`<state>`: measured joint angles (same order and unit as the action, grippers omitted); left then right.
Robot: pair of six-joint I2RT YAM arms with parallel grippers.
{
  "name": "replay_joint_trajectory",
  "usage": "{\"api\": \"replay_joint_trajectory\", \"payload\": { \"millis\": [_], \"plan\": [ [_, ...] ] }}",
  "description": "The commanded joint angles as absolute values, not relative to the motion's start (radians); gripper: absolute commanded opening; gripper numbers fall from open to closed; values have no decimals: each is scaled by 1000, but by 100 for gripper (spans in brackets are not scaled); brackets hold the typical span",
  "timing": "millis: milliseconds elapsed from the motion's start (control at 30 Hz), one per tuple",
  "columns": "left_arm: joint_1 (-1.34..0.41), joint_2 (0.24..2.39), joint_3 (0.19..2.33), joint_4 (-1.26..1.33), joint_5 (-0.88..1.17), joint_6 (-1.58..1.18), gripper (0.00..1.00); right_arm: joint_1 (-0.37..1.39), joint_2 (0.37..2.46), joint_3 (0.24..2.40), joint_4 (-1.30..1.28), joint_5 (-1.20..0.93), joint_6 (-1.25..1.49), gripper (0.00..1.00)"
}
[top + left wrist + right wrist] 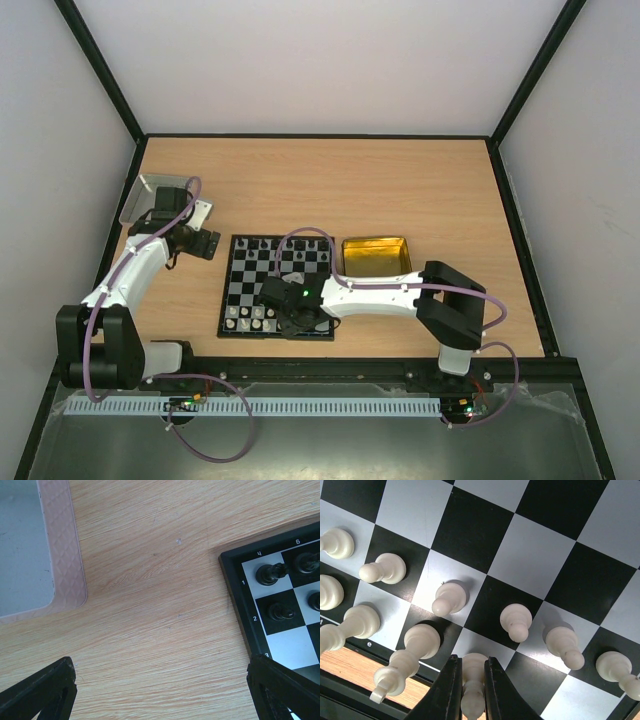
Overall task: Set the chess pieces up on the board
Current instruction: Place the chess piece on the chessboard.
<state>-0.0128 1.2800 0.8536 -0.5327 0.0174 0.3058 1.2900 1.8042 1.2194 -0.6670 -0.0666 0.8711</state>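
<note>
**Right end effector (473, 662) clamped on a white piece (472, 695) at the near edge of the board (530, 565).**

We see the piece upright between the closed fingers, its long axis vertical. Its base sits over a back-rank square just beside the king (415, 645), though we cannot tell whether it touches the square. Other white pieces (450, 599) stand in the two near rows and black pieces (270, 574) stand at the far side. We judge that the coming move turns on what lies straight beneath. The square is directly under the grip, so lowering and letting go should do, minding the king close by. The left end effector (162, 692) is spread wide and holds nothing. It hovers over the tabletop (150, 605) between the lid (62, 555) and the board's far-left corner, well apart from this piece. The right arm is nearer.
</note>
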Motion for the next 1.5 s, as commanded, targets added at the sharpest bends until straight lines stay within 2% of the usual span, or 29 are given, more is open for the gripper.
{"api": "replay_joint_trajectory", "payload": {
  "millis": [0, 767, 1467],
  "plan": [
    [-17, 1271, 851, -540, 11, 302, 93, 1295, 1816, 1237, -661, -56, 865, 9],
    [-17, 1264, 863, -550, 5, 309, 93, 1293, 1810, 1248, -676, -45, 868, 18],
    [-17, 1258, 874, -562, 14, 307, 93, 1287, 1759, 1293, -751, 5, 870, 18]
  ]
}}
